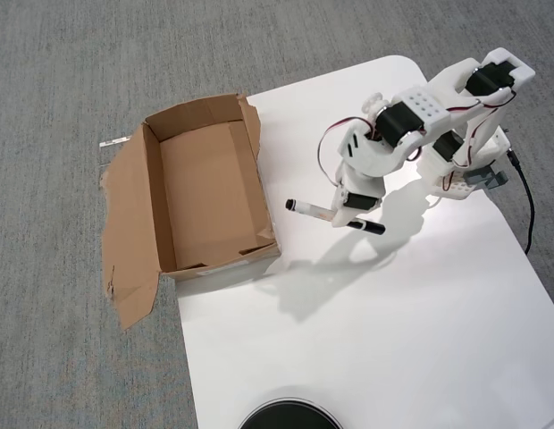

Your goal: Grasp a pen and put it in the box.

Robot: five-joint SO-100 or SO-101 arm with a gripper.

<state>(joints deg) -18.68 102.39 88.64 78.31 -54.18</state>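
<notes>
In the overhead view the white pen (314,211) with a black cap at its right end hangs level above the white table, its shadow below it. My gripper (347,209) is shut on the pen's middle, with the white arm stretching back to the base at the upper right. The brown cardboard box (155,198) stands open on the left, at the table's left edge, with nothing inside. The pen's black tip points toward the box and lies a short way right of the box's right wall.
The white table (420,322) runs to a rounded corner at the top and ends just under the box; grey carpet surrounds it. A torn flap (127,241) lies flat left of the box. A dark round object (290,416) shows at the bottom edge. A black cable (527,206) trails from the arm's base.
</notes>
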